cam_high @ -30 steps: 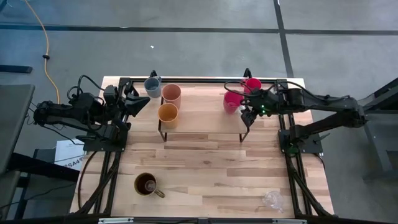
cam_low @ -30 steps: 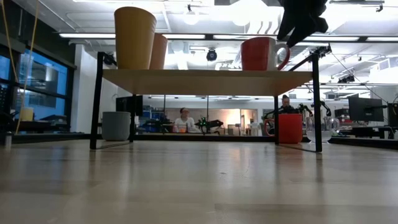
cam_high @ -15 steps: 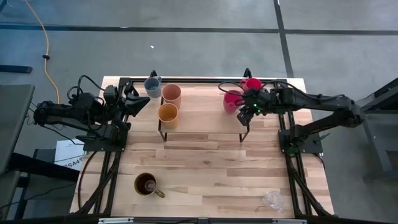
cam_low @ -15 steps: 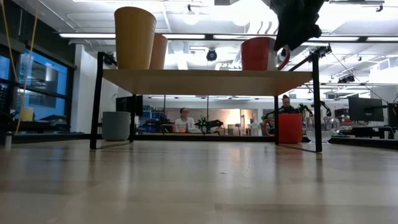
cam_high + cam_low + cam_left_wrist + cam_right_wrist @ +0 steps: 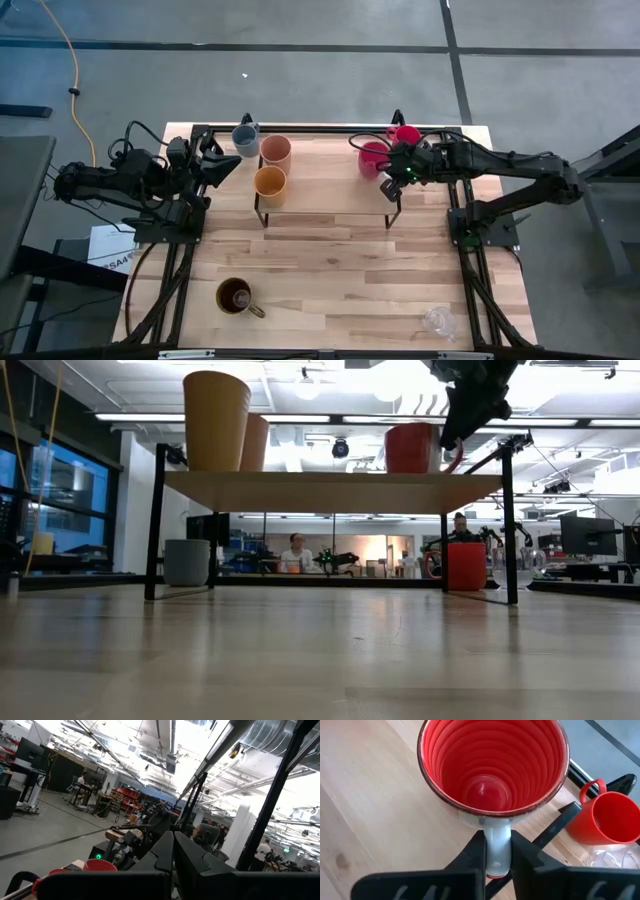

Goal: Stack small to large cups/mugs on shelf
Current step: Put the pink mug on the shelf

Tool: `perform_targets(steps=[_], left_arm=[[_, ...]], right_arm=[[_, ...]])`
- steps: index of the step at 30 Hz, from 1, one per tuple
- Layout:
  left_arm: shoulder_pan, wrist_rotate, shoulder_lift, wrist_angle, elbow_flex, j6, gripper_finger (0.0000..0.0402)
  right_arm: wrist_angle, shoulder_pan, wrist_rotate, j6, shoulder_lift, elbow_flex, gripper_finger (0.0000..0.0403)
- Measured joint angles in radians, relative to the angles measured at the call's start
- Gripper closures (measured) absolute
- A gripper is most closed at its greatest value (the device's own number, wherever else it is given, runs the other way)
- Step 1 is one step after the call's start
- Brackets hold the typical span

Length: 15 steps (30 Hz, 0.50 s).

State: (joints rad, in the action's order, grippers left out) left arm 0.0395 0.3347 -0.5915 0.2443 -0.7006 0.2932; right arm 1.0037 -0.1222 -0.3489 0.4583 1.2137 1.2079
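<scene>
The right gripper [image 5: 497,855] is clamped on the pale handle of the ribbed red ceramic mug [image 5: 492,762], which stands at the right end of the light wooden shelf [image 5: 330,195]. The right wrist view and the low view show this grip; the high view shows just the arm over that mug [image 5: 372,160]. The left gripper [image 5: 222,167] waits by the table's left edge, fingers together.

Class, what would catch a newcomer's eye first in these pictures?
The right end effector grips the handle of a red mug at the right end of the shelf. Two tall cups, orange and peach, stand at its left end. The left end effector waits beside them.
</scene>
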Motion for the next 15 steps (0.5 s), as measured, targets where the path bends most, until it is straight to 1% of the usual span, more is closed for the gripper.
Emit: perform_targets(steps=[4, 8, 15], left_arm=[[0.000, 0.000, 0.000, 0.000, 0.000, 0.000, 0.0399], [0.000, 0.000, 0.000, 0.000, 0.000, 0.000, 0.0399], [0.000, 0.000, 0.000, 0.000, 0.000, 0.000, 0.0399]], right_arm=[[-0.006, -0.002, -0.003, 0.008, 0.000, 0.000, 0.0363], [-0.019, -0.002, -0.003, -0.029, 0.000, 0.000, 0.0378], [-0.136, -0.004, 0.041, -0.125, -0.002, 0.022, 0.0378]])
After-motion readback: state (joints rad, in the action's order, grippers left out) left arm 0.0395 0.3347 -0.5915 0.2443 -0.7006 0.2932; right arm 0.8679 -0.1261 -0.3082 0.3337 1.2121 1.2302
